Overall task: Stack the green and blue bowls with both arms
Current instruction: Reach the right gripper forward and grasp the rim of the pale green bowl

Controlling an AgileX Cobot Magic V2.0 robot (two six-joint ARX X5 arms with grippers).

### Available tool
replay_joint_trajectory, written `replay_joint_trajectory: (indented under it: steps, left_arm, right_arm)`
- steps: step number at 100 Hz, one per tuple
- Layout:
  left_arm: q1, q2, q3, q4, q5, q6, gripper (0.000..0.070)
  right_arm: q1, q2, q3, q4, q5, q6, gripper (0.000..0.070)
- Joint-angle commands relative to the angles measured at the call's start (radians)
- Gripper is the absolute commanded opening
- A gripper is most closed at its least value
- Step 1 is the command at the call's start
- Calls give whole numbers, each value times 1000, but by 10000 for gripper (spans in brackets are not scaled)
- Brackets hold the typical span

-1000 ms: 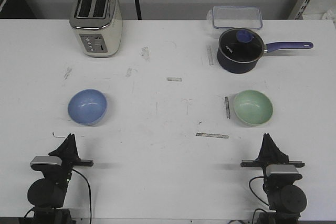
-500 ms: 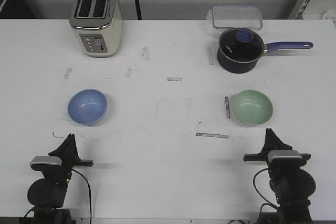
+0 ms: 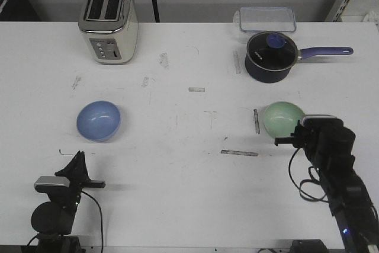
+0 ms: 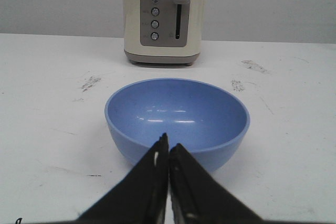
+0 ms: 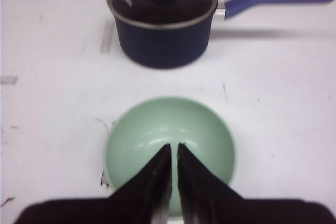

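On the white worktop (image 3: 189,176) the blue bowl (image 3: 98,120) sits left of centre, in front of the cream toaster (image 3: 109,22), and the green bowl (image 3: 283,119) sits on the right, in front of the navy saucepan (image 3: 271,56); the two bowls are well apart. Near the front edge, the left claw (image 4: 168,148) is closed and empty, pointing at the blue bowl just ahead of it. The right claw (image 5: 174,153), fingers together and holding nothing, hangs by the green bowl's near right edge, its arm (image 3: 331,152) covering the bowl's near rim.
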Motion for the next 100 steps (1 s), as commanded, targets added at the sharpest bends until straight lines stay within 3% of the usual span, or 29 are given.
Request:
replay_joint_trajectory:
  steps: [1,23,40,45,59,65,100]
  left_arm:
    - [0,-1,-22,16,0,9,1]
    - [0,-1,-22,16,0,9,1]
    - [0,-1,-22,16,0,9,1]
    - [0,-1,-22,16,0,9,1]
    - [0,-1,-22,16,0,9,2]
    - [0,-1,-22,16,0,9,2]
    - [0,-1,-22,16,0,9,1]
  right_arm:
    - [-5,87,93,-60,1,19,9]
    - [-59,349,367,-305,0,34,10]
    - [-140,477,491,-379,-26,45,23]
    - [-166,502,505,-380,-66,45,67]
    - [-231,559,506,-381,-179,44,347]
    - [-249,584,506,-386,-194,44,419]
    - [-275,705,503,-390,-195,43,432]
